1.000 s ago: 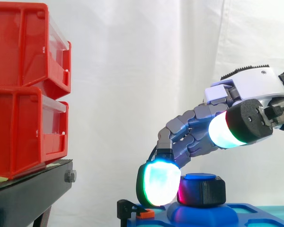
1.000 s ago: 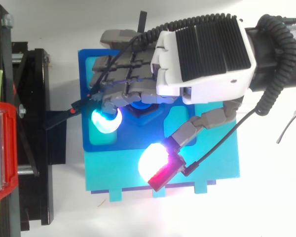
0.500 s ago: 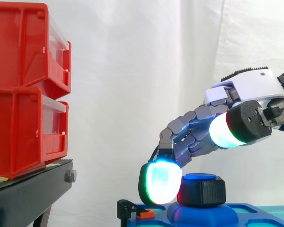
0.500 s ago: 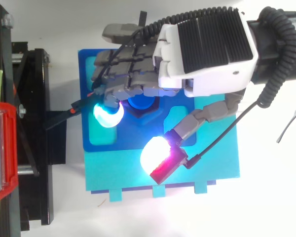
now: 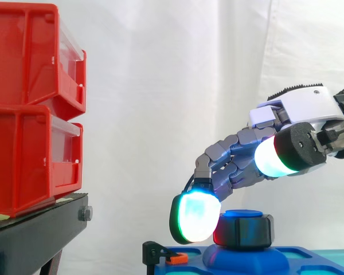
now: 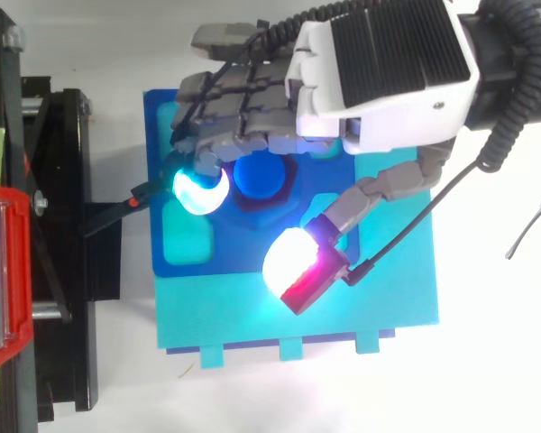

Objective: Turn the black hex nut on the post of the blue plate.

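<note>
Starting nearest the side camera: the cyan base (image 6: 388,307) carries the blue plate (image 6: 158,117), and over its front part floats the thumb pad (image 6: 293,263), lifted and swung wide, well apart from everything. Next back is the post (image 6: 257,178) near the plate's middle, with the black hex nut (image 5: 245,231) sitting around it just under the post's blue top. One glowing fingertip pad (image 5: 194,216) hangs at the nut's side toward the bins, touching or just beside it; contact can't be confirmed, though a red glow falls on that face of the nut. Behind that, the other fingers are curled and bunched together over the plate's far side, under the hand (image 6: 379,72). Nothing is clamped, since the thumb is off the nut. Judged step: between strokes, set up for a turn and not gripping. The next move likely calls for bringing the thumb in against the nut's near face, opposite the fingertip, pinching, then rotating about the post without lifting. Off to the side stand the red bins (image 5: 28,103) on the black stand (image 5: 34,235); farthest back is the white curtain (image 5: 160,86).
</note>
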### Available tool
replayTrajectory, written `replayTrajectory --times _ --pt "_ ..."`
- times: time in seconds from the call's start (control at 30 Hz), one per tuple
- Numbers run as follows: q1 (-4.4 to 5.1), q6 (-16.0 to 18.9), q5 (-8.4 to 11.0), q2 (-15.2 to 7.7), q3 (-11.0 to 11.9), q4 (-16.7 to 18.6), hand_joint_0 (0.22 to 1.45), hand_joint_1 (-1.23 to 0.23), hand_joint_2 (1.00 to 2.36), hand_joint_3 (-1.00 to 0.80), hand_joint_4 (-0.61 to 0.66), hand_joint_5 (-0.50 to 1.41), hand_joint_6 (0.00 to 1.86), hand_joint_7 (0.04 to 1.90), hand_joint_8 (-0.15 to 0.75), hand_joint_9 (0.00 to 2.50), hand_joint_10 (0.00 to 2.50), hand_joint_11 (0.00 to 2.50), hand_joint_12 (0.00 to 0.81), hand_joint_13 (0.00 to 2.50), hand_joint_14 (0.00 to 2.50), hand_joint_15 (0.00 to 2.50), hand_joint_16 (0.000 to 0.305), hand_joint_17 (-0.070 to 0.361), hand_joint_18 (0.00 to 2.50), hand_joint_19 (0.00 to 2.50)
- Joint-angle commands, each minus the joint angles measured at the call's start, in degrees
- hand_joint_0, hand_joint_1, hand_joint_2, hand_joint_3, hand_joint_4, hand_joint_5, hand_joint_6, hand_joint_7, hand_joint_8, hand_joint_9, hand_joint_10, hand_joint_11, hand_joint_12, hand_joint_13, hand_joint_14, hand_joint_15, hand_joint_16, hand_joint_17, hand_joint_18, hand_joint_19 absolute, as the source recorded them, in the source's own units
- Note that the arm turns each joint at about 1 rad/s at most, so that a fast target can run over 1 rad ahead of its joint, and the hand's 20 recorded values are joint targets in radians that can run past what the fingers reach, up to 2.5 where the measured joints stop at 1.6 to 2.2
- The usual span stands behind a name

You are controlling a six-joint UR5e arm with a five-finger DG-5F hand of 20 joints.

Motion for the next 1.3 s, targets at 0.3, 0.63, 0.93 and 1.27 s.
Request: replayTrajectory --times 0.3,0.63,0.93,1.27 --pt "-1.25 -0.1 -2.02 0.0 0.0 0.7 0.49 -0.34 1.00 -0.50 0.22 -0.18 0.50 0.88 0.278 0.38 0.00 0.04 0.379 0.25 0.00 0.00 0.054 0.121 0.03 0.06" --pt "-2.74 -0.5 -4.31 0.0 0.0 0.8 0.49 -0.34 1.00 -0.50 0.22 -0.18 0.50 0.88 0.280 0.39 0.00 0.05 0.379 0.25 0.00 0.00 0.054 0.120 0.03 0.06" --pt "-3.71 -1.2 -5.72 0.0 -0.1 0.7 0.49 -0.34 1.00 -0.50 0.22 -0.18 0.50 0.88 0.281 0.39 0.00 0.05 0.380 0.25 0.00 0.00 0.053 0.120 0.03 0.06" --pt "-5.03 -1.3 -7.12 0.0 -0.1 1.1 0.49 -0.34 1.00 -0.50 0.22 -0.18 0.50 0.88 0.280 0.39 0.00 0.05 0.379 0.25 0.00 0.00 0.053 0.120 0.03 0.06"
